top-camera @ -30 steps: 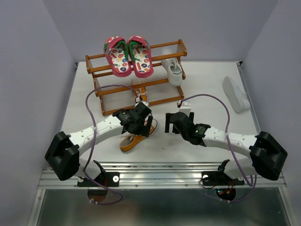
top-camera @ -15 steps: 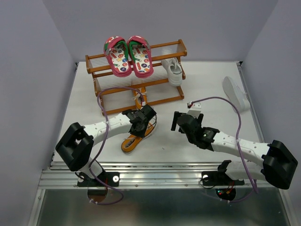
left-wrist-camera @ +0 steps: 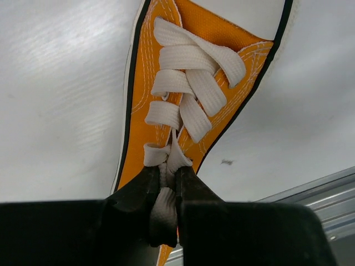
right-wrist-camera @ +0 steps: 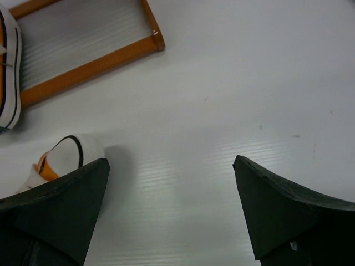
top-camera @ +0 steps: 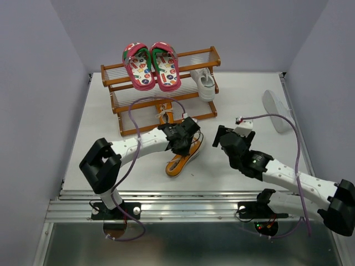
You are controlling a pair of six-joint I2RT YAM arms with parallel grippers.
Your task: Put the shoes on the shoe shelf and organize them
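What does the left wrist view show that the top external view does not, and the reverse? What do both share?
Only left wrist: the left gripper pinching the white laces. Only top external: the shoe shelf, the pink pair on its top tier, one white sneaker at its right end, another white sneaker on the table. Both: the orange sneaker in the left gripper.

You have the pink pair (top-camera: pixel 151 66) side by side, soles down, on the top tier of the shoe shelf (top-camera: pixel 214 57) at upper centre. One white sneaker (top-camera: pixel 204 84) sits at the shelf's right end, and the other white sneaker (top-camera: pixel 275 110) lies on the table at far right. The orange sneaker (top-camera: pixel 184 157) at centre is tilted, its white laces pinched in the jaws of the left gripper (left-wrist-camera: pixel 165 191). A second orange sneaker (top-camera: pixel 168 116) shows partly at the shelf's lower front.
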